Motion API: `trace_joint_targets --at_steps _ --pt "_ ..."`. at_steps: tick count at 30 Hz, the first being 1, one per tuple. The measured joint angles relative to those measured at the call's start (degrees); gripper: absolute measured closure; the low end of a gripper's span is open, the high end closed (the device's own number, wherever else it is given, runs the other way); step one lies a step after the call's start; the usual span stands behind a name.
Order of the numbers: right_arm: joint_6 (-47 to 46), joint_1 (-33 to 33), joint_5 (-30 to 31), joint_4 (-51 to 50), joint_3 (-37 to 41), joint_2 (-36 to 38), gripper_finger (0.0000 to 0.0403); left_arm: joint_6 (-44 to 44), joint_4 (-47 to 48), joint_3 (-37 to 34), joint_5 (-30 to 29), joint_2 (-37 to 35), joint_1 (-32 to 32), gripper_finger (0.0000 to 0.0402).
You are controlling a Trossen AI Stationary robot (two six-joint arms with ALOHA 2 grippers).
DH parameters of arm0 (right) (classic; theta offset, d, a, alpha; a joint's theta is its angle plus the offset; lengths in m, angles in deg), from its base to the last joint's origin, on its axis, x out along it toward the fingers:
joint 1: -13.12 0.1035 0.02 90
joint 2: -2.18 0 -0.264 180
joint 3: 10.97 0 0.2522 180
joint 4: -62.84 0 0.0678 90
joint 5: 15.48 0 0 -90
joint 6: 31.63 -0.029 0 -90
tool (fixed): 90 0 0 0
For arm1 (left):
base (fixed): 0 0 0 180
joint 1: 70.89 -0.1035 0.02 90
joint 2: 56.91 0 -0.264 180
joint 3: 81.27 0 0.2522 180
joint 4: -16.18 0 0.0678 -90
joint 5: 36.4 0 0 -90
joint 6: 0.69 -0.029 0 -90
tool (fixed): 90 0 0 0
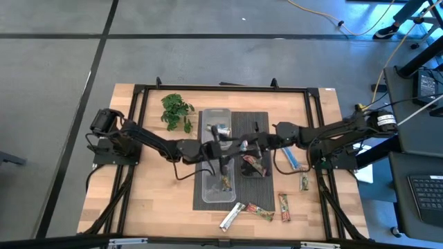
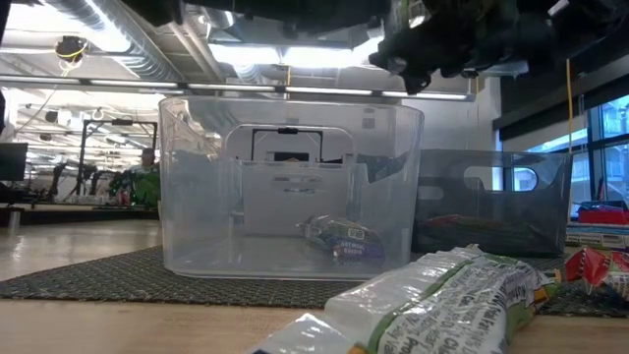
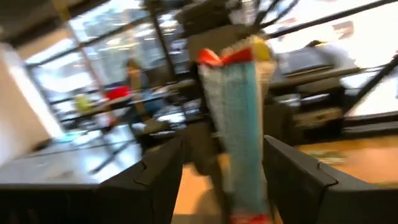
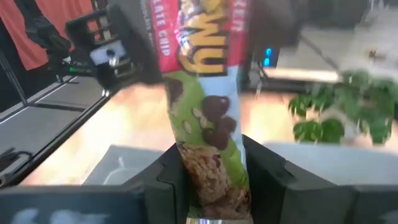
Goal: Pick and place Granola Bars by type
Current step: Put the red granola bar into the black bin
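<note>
Left gripper was open, a silver-blue bar standing between its fingers, long axis running straight out from them, red end farthest. Looks unclamped; could drop crooked and miss the clear tub below.

Right gripper was clamped on the same bar, its red-green chocolate chip face showing, long axis pointing out past the fingertips. Both grippers met over the tubs in the high view; risk of a knock or a bar landing in the wrong type's tub.
</note>
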Motion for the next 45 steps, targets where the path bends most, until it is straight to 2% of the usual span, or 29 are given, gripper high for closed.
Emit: trace_joint_targets --at_steps 4,6,12,18,22,30,45 --pt "-4.89 -0.03 0.17 -8.47 0.0 3.56 0.028 -3.48 -0.27 0.0 -8.66 0.0 1.63 0.0199" --pt "-8.63 -0.02 0.05 -12.9 0.0 4.68 0.028 -4.73 -0.84 0.0 -11.0 0.0 2.25 0.0198" --pt "-22.99 -0.02 -0.03 -25.23 0.02 4.87 0.028 -6.42 -0.85 0.0 -11.46 0.0 2.75 0.0198" --pt "-32.84 -0.02 1.17 -34.65 0.02 4.83 0.028 -5.93 -0.87 0.0 -11.47 0.0 2.6 0.0201" --pt "-35.01 -0.02 4.13 -38.93 0.02 4.83 0.028 -5.95 -0.87 0.0 -11.47 0.0 2.6 0.02" --pt "-36.11 -0.04 4.09 -44.87 0.02 4.83 0.028 -5.94 -0.87 0.0 -11.46 0.0 2.6 0.0205" --pt "-35.49 -0.04 3.93 -45.55 0.02 4.8 0.028 -5.97 -0.85 0.0 -11.45 0.0 2.6 0.0205"
